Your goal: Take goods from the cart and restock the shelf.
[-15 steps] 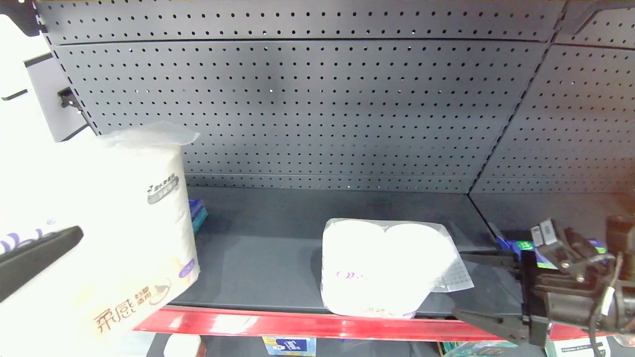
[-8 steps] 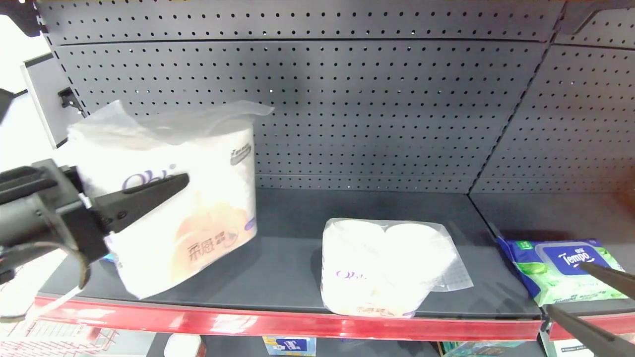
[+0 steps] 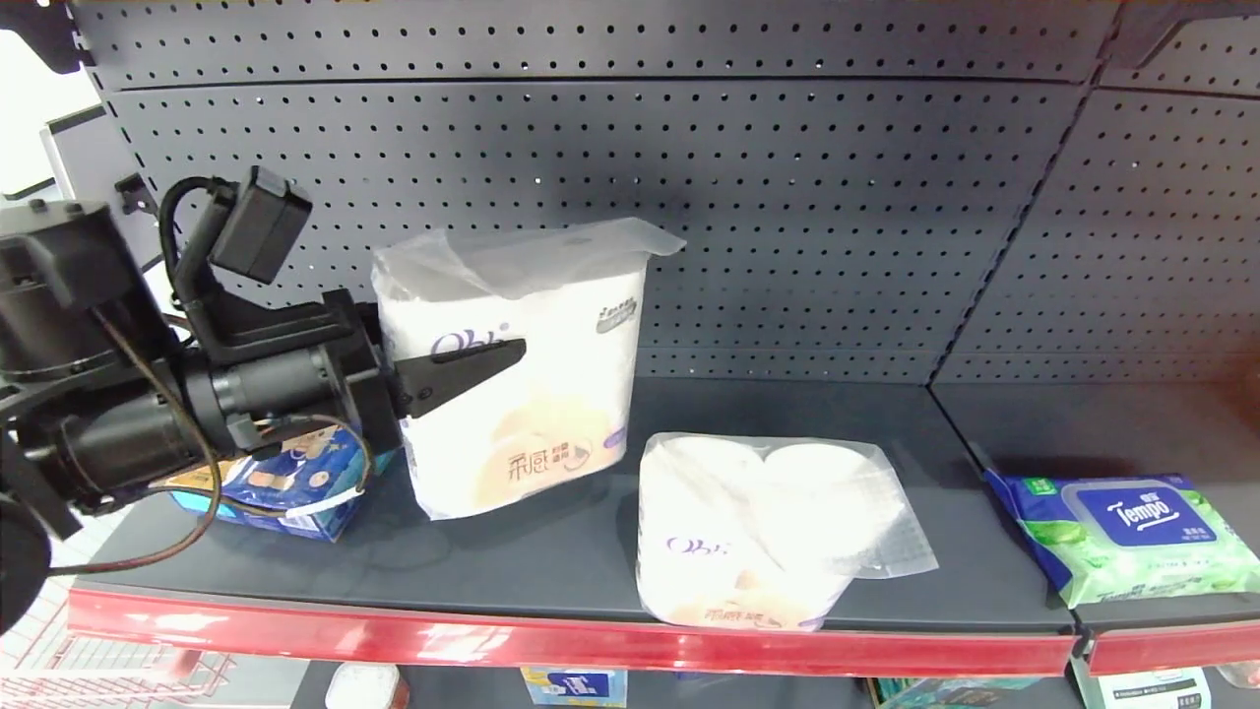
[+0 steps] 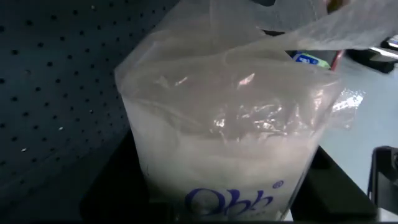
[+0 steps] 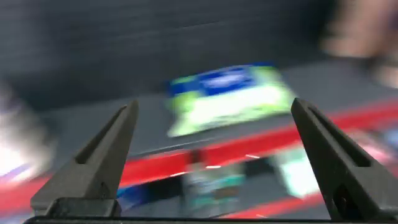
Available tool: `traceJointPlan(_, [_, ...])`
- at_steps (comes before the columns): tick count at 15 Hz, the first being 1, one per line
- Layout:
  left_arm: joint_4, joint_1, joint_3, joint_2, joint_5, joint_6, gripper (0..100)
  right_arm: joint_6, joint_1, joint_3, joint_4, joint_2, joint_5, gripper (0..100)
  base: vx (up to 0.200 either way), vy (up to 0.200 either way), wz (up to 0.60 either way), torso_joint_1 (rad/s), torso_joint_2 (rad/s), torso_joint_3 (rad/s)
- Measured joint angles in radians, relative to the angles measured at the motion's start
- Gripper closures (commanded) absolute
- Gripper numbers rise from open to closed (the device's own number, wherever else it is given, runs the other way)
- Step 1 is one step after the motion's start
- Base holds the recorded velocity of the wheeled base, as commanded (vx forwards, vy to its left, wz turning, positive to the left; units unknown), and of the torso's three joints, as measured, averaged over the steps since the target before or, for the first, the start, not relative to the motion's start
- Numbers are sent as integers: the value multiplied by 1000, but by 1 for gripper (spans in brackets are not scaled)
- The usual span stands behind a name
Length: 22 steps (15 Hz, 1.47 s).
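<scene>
Head view: a dark grey shelf (image 3: pixel 551 551) with a red front lip (image 3: pixel 551 645) and perforated back panel (image 3: pixel 787 197). Centre left, the left gripper (image 3: pixel 492 359) clamps an upright toilet paper pack (image 3: pixel 536 394) over it; the right gripper (image 5: pixel 212 106) gapes wide.

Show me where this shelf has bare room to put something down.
Bare shelf lies between the lying toilet-roll pack and the wet wipes, and behind that pack to the pegboard. The left end is crowded: the left gripper holds an upright toilet-roll pack beside a blue box.
</scene>
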Motion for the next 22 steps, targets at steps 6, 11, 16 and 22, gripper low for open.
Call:
traceJointPlan(6, [-222, -1, -138, 218, -121, -9, 100, -32, -47, -17, 11, 44, -125, 0, 0, 0, 0, 0, 0, 0])
traceJointPlan(11, [-291, -40, -188, 343, -158, -26, 100, -34, 349, -10, 37, 52, 49, 0, 0, 0, 0, 0, 0, 0])
traceJointPlan(16, [-308, -56, -273, 435, -166, -38, 100, -150, 636, 29, 85, -37, -97, 0, 0, 0, 0, 0, 0, 0])
traceJointPlan(22, [-346, -41, -439, 580, -395, -39, 100, -170, 646, 53, 92, -70, -103, 0, 0, 0, 0, 0, 0, 0])
